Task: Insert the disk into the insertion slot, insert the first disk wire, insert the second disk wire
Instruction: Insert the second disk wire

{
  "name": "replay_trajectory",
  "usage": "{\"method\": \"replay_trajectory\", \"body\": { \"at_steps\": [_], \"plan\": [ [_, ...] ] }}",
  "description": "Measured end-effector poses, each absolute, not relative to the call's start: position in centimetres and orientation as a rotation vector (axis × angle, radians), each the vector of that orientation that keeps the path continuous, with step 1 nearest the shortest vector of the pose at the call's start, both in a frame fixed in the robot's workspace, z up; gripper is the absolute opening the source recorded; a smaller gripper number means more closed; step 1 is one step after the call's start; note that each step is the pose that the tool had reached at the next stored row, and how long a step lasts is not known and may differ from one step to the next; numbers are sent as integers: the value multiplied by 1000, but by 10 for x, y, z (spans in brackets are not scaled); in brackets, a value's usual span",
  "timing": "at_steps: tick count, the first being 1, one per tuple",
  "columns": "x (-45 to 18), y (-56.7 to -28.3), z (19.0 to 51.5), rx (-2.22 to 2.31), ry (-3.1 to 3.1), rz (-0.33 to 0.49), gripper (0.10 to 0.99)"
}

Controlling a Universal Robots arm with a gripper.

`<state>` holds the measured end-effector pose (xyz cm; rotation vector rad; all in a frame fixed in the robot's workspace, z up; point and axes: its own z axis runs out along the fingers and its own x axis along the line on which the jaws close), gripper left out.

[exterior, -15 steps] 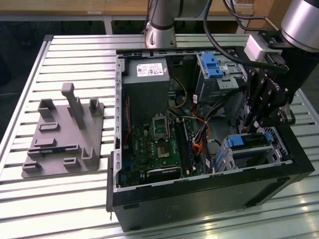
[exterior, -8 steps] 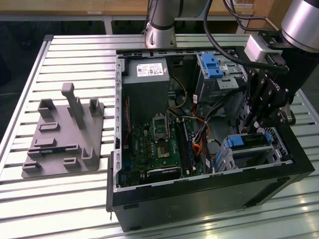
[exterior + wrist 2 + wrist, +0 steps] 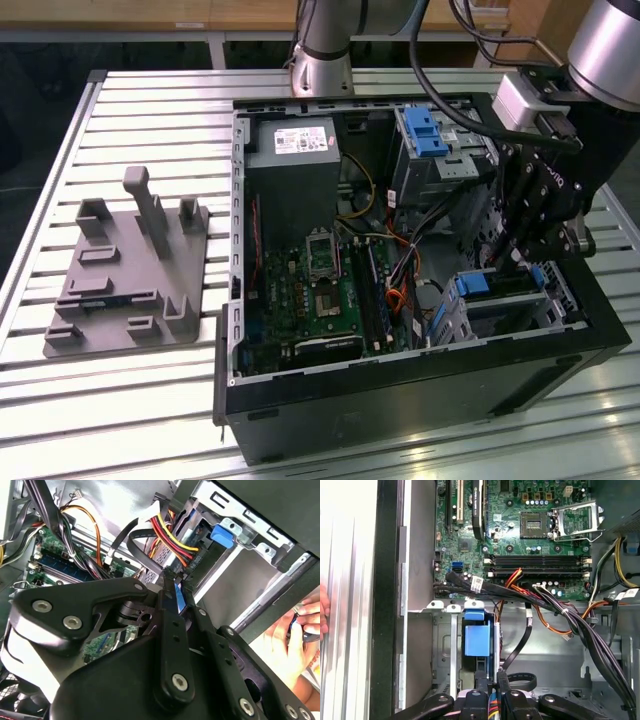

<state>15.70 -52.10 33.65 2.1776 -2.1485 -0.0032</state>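
Disk (image 3: 477,640): seated inside the insertion slot (image 3: 442,650), blue caddy face showing in the first wrist view; its metal body and label are hidden by the cage walls. Exterior view shows the same blue caddy edge (image 3: 470,285) in the cage at the computer case's (image 3: 400,400) corner nearest the arm, partly covered by the gripper (image 3: 515,262).

Case, open side up: holds a green motherboard (image 3: 320,290), a grey power supply (image 3: 292,165), a taller bay with a blue clip (image 3: 425,130), and bundled wires (image 3: 555,610).

Gripper: fingers nearly together, pinched on the end of a flat black cable (image 3: 170,542) just at the disk's rear; the connector itself is too hidden to make out. Second wrist view shows red, yellow and black strands running to the slot, and a person's hand (image 3: 295,630) beyond the case wall, cut off by the frame.

Outside the case: grey fixture plate (image 3: 130,270) on the slatted table (image 3: 120,400).
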Motion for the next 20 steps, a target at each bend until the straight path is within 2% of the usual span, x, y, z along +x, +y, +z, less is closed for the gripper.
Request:
{"method": "replay_trajectory", "body": {
  "at_steps": [20],
  "plan": [
    [158,-523,332,2176,-2150,-3,196]
  ]
}}
